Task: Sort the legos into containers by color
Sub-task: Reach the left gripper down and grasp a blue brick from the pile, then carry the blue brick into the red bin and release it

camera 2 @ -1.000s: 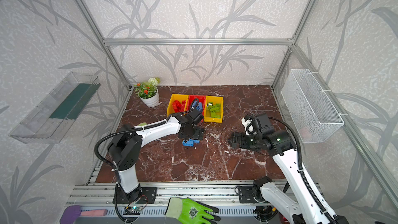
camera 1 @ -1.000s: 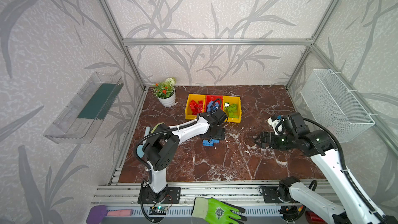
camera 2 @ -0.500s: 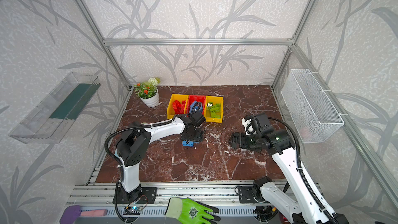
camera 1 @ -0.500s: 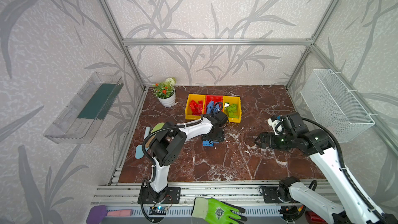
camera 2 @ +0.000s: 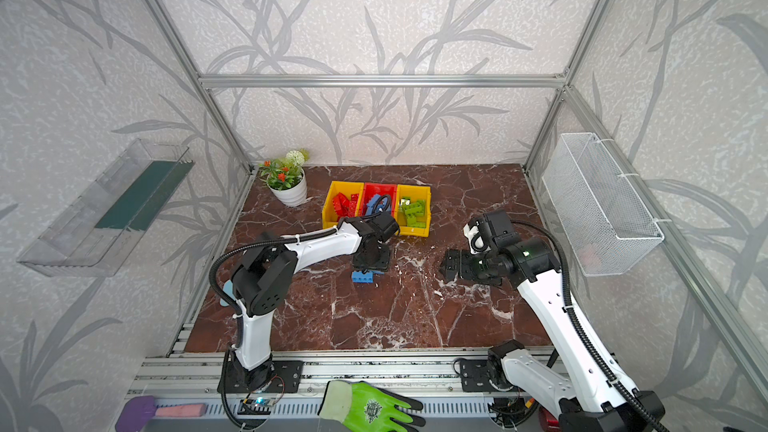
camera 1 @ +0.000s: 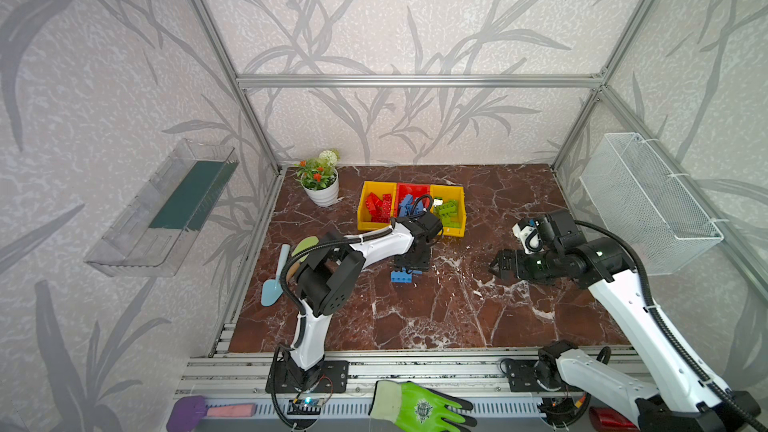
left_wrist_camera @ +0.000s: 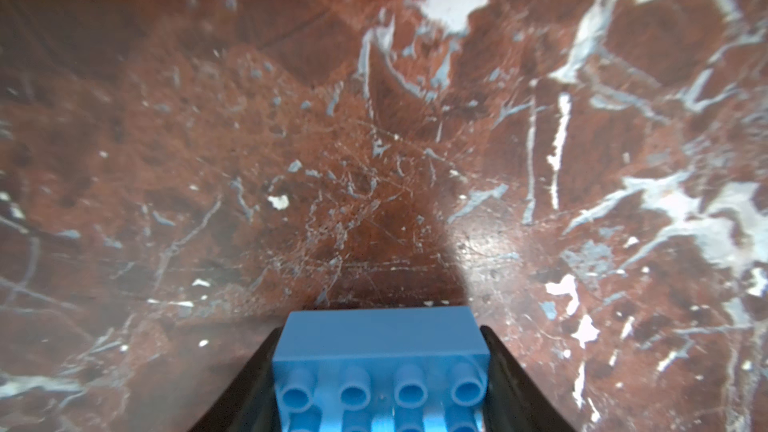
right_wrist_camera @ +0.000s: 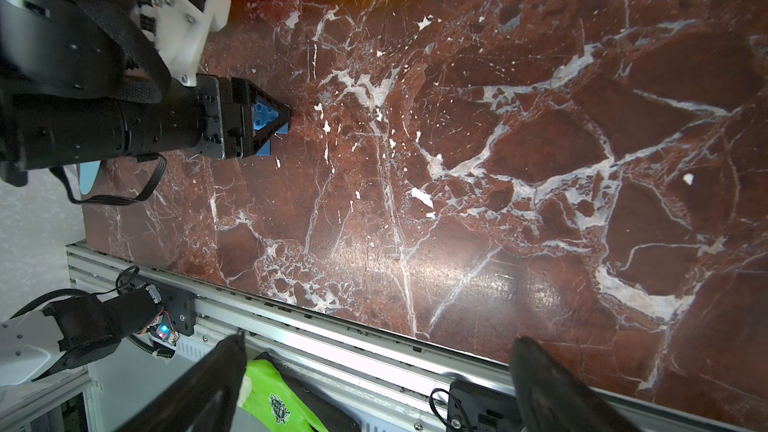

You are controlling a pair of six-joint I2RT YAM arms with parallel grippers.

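Nearly done, by my reckoning. The three bins sit in a row at the back of the surface. The left yellow bin holds red bricks. The red bin in the middle holds blue bricks. The right yellow bin holds green bricks. No colour looks mixed, though my own left arm crosses the front of the middle bin and hides part of it.

In both top views I find just two loose pieces on the surface: blue bricks, side by side, in front of the bins and well apart from them. What I judge is left is to lift it, carry it back and drop it in the red bin with the other blues.

My left pincer points down over one of those bricks. In the left wrist view the brick sits studs up between my two fingers, and each finger lies against one of its sides with no gap that I can make out. I take that as a grip, with the brick resting on the surface, not lifted.

My right pincer hangs wide and empty off to the side, well apart from the bricks and the bins.
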